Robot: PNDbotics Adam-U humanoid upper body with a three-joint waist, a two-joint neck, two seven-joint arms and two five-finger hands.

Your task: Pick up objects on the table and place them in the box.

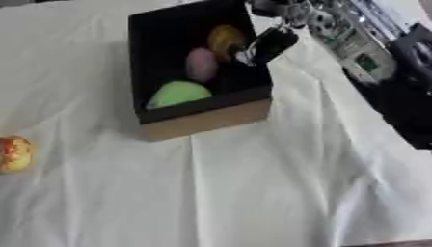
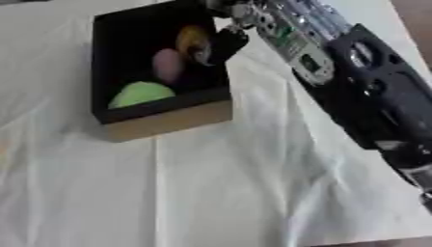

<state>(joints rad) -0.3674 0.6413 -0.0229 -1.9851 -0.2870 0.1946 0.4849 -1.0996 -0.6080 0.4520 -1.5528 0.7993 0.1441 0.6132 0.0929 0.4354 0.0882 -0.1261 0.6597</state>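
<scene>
The box [image 1: 202, 120] is standing on the worktop [image 1: 253, 193], which a white cloth is covering, and its open top is facing up so that things can be dropped in from above. Its inside is black and its outer wall is brown cardboard. The right arm [image 2: 371, 96] is reaching in from the upper right, and the right hand [image 1: 272, 43] is hanging over the box's far right rim, probably because it is delivering or releasing something there; the fingers are blurred, so I cannot tell if they are spread or closed. Inside the box three things are lying: a green rounded one [image 1: 179, 93] near the front wall, a pink one [image 1: 201, 63] behind it, and a yellow-orange one [image 1: 226, 41] furthest back, just beside the hand. One yellow and red object [image 1: 14, 153] is waiting on the cloth at the left edge, well apart from the box, so I judge the task is not finished. The left hand is not showing.
</scene>
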